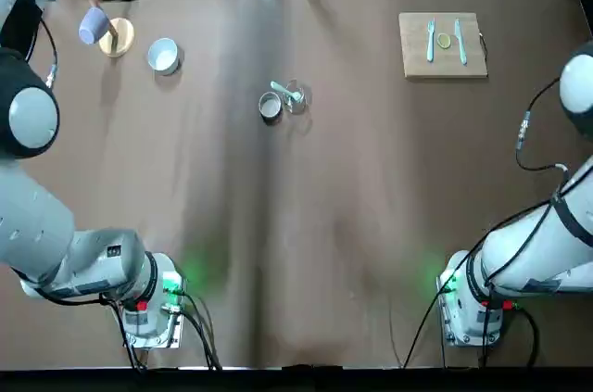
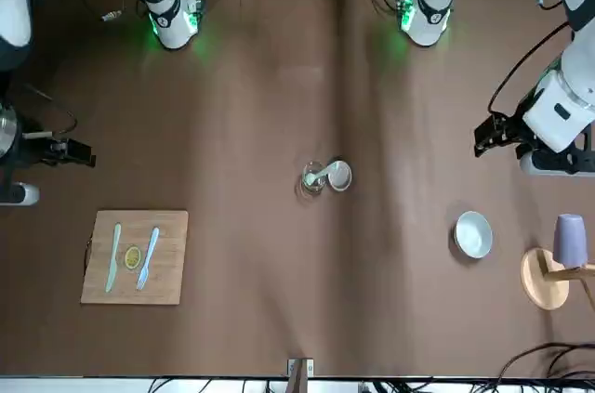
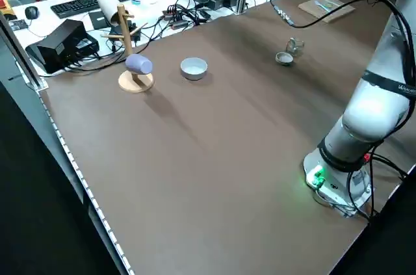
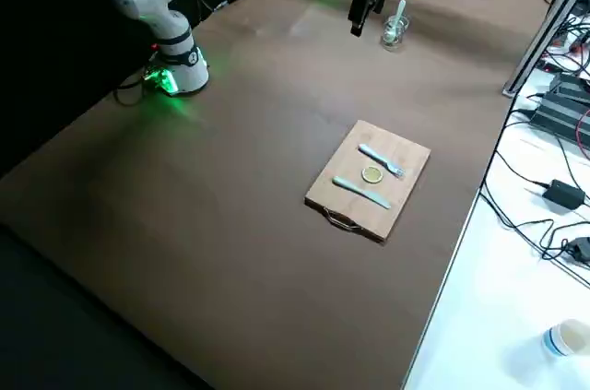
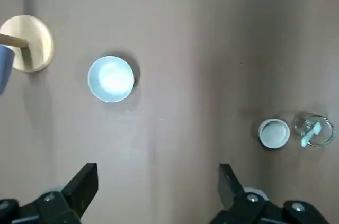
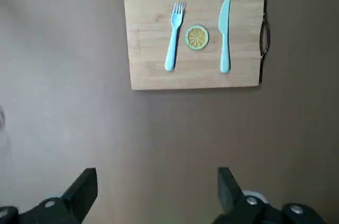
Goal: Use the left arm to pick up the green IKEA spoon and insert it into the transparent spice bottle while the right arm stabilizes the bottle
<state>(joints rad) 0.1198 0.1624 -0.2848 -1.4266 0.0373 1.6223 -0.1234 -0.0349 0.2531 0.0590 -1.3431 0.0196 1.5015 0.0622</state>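
The transparent spice bottle point(image 1: 296, 99) stands mid-table, and the green IKEA spoon point(image 1: 282, 89) rests inside it, handle leaning out over the rim. My left wrist view shows the bottle point(image 5: 313, 130) with the spoon point(image 5: 311, 132) in it, far off from my left gripper point(image 5: 157, 184), which is open and holds nothing. From the front, the left gripper point(image 2: 493, 133) hangs at the robot's left side of the table. My right gripper point(image 6: 156, 189) is open too, raised over bare table short of the cutting board, well away from the bottle point(image 2: 314, 179).
A small metal cup point(image 1: 270, 107) sits right beside the bottle. A white bowl point(image 1: 163, 55) and a wooden mug stand point(image 1: 115, 37) with a lilac mug are at the far left. A wooden board point(image 1: 443, 44) carries a blue fork, a knife and a lemon slice.
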